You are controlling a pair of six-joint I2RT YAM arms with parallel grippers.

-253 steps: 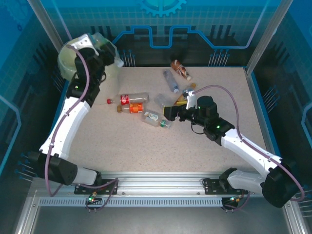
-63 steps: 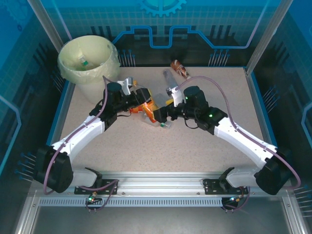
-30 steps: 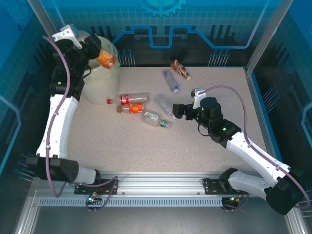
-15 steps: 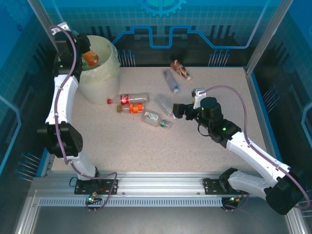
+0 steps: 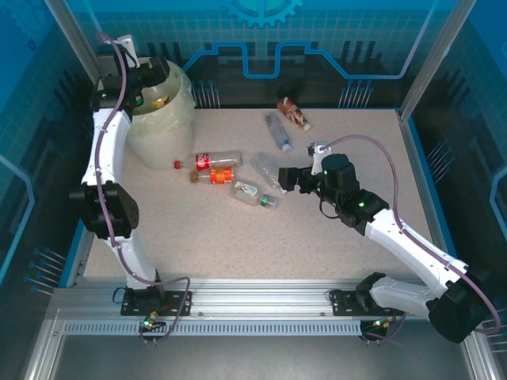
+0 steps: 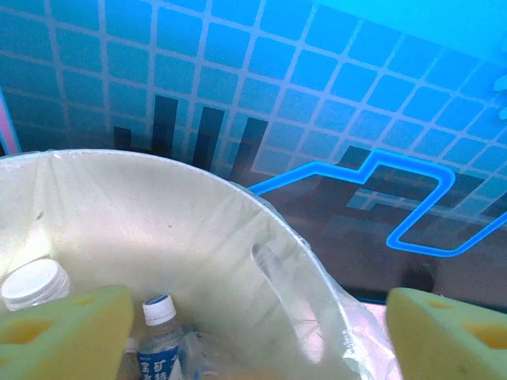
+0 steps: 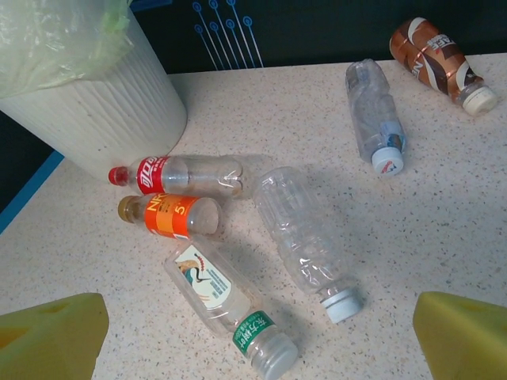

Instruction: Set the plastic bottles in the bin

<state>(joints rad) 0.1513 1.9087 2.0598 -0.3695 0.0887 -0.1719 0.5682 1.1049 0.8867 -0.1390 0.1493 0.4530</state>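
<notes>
My left gripper [image 5: 150, 85] hangs open over the bin [image 5: 162, 142] at the back left, nothing between its pads [image 6: 63, 332]. Inside the bin [image 6: 158, 214] lie a blue-label bottle [image 6: 157, 336], a white cap [image 6: 33, 283] and an orange bottle [image 5: 161, 101]. On the table lie plastic bottles: red-label [image 7: 186, 172], orange-label [image 7: 168, 215], green-label [image 7: 230, 305], a clear one [image 7: 305, 229], a blue-capped clear one [image 7: 376, 119] and a brown one [image 7: 434, 59]. My right gripper [image 5: 279, 182] is open and raised, just right of the clear bottle [image 5: 269, 170], holding nothing.
The bin's ribbed wall [image 7: 103, 119] stands close behind the red-label bottle [image 5: 210, 161]. A blue raised border [image 5: 417, 158] edges the table on the right. Bare tabletop [image 5: 198, 237] stretches in front of the bottles.
My left gripper has swung further over the bin and opened; the orange bottle it held now lies in the bin. The right arm has hardly moved.
</notes>
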